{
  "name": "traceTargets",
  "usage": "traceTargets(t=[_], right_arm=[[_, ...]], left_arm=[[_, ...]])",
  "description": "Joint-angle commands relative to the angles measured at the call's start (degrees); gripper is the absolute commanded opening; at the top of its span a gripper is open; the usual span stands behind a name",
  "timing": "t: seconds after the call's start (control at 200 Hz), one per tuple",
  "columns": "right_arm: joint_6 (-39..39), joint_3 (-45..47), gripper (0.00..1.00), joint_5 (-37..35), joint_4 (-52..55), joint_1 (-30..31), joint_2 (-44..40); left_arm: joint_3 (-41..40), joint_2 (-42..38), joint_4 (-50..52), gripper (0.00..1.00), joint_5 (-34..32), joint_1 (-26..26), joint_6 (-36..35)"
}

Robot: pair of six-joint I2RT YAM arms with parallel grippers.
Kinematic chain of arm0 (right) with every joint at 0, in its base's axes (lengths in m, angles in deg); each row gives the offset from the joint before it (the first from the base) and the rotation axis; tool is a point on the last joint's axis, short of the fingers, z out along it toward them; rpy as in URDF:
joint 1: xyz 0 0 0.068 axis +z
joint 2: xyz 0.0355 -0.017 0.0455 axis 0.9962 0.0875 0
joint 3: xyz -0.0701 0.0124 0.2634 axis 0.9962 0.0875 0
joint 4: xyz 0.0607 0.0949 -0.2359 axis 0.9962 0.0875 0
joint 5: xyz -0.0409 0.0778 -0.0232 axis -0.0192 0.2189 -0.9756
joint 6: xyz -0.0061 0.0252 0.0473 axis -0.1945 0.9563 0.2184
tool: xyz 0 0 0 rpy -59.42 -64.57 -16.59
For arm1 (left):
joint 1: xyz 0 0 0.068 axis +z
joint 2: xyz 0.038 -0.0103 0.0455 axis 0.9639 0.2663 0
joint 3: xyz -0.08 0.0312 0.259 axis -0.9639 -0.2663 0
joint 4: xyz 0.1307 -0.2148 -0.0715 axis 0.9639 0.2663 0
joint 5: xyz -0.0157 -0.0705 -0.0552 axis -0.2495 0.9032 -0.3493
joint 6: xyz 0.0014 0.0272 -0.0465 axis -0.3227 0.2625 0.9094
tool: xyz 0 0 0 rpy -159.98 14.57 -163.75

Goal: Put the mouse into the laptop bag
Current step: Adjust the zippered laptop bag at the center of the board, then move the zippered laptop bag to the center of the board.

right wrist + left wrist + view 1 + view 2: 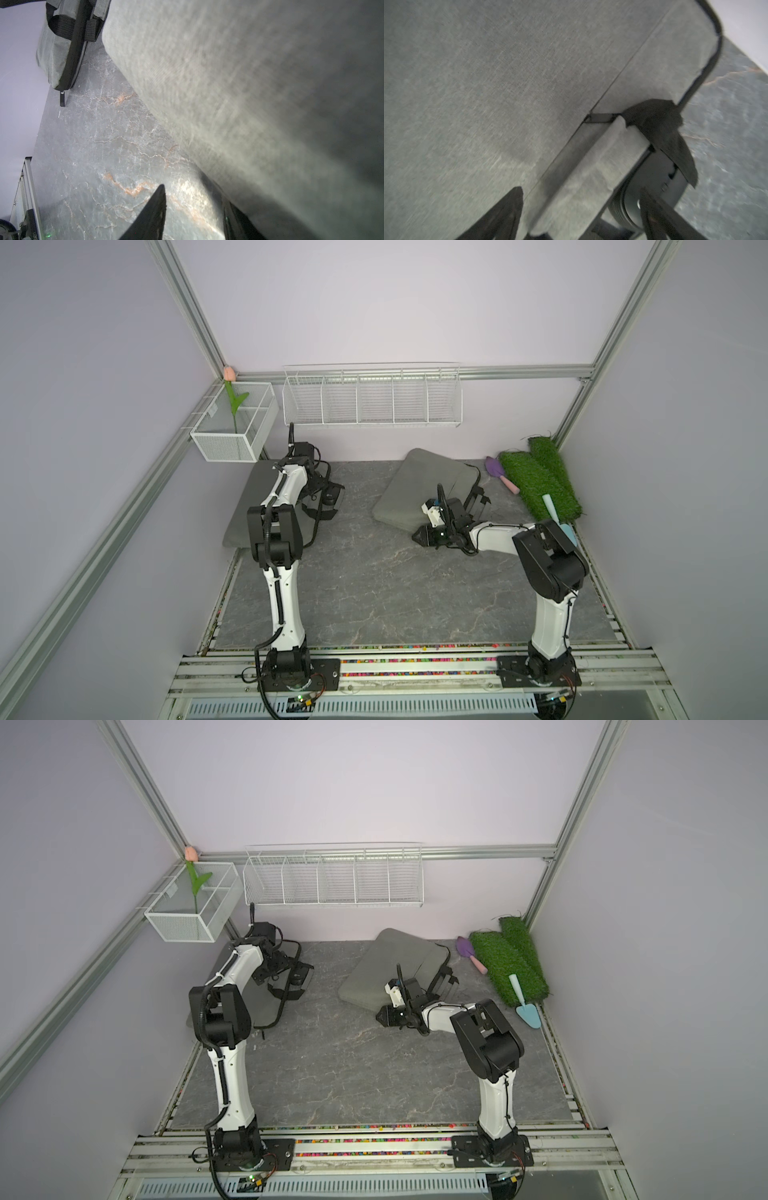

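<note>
Left claw [581, 190] jaws wide apart, empty, over laptop bag [488, 83] pocket edge. Black mouse [658, 170] just beside one fingertip, partly under bag strap [660, 124]. Right claw [187, 187] part open, empty, one finger against second laptop bag [249, 83], other over desk [93, 145].

Dark grey marble pattern with pale and rust-orange veins on the stone-look desk [374, 572]. Mid-grey weave with black edging on one soft fabric laptop bag [488, 83], same grey on the second fabric laptop bag [424, 481]. Bright green on the rolls of artificial turf [536, 481]. Purple blade, pink handle on one small plastic trowel [500, 477]; sky-blue blade, mint handle on the other plastic trowel [523, 1002]. White on the long wire rack [374, 406] and the mesh basket [224, 448]; pale lilac on the walls [374, 302]
</note>
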Motion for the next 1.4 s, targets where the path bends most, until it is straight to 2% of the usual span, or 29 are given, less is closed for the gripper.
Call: traceTargets(t=[0.0, 0.025, 0.125, 0.205, 0.265, 0.455, 0.74, 1.0, 1.085, 1.165, 1.34, 1.395], right_arm=[[-1.6, 4.1, 0.47, -7.8, -2.3, -2.9, -2.3], [-1.5, 5.0, 0.47, -7.7, -2.4, -2.6, -3.3], [-1.3, 8.0, 0.47, -7.8, -3.3, -1.9, -7.6], [-1.2, 9.6, 0.47, -7.9, -3.3, -0.9, -10.3], [-1.1, 10.7, 0.47, -8.2, -3.6, -0.2, -11.8], [0.1, 13.8, 0.47, -8.3, -5.3, 1.5, -14.4], [1.3, 13.8, 0.47, -8.6, -7.3, 3.5, -13.0], [1.2, 16.3, 0.47, -10.1, -8.8, 4.7, -14.4], [1.2, 17.0, 0.47, -10.5, -9.8, 5.3, -14.7], [0.8, 17.2, 0.47, -11.1, -10.2, 5.9, -14.8], [0.7, 18.5, 0.47, -12.0, -12.5, 7.0, -15.8], [0.1, 18.7, 0.47, -12.4, -13.0, 7.5, -16.2]], left_arm=[[6.2, 4.0, 8.2, 0.81, -0.8, 0.4, -1.8], [7.5, 5.0, 9.0, 0.74, -0.6, 0.5, -1.8], [8.0, 6.1, 9.8, 0.32, 2.4, 0.2, -1.9], [2.1, 2.9, 5.6, 0.17, 4.6, -0.9, -2.7], [-4.6, -1.2, 1.4, 0.00, 5.3, -2.0, -2.4], [-27.2, -16.8, -11.9, 0.00, 10.5, -5.5, -0.9], [-55.2, -40.3, -23.3, 0.00, 13.5, -13.1, 0.8], [-75.8, -60.5, -27.0, 0.00, 13.6, -20.1, 4.9], [-80.4, -66.6, -28.1, 0.00, 14.7, -20.8, 5.6], [-81.5, -71.5, -25.5, 0.00, 14.2, -21.0, 5.9], [-82.4, -78.7, -22.4, 0.00, 6.8, -20.7, 5.8], [-82.6, -79.3, -21.9, 0.17, 5.9, -20.3, 6.4]])
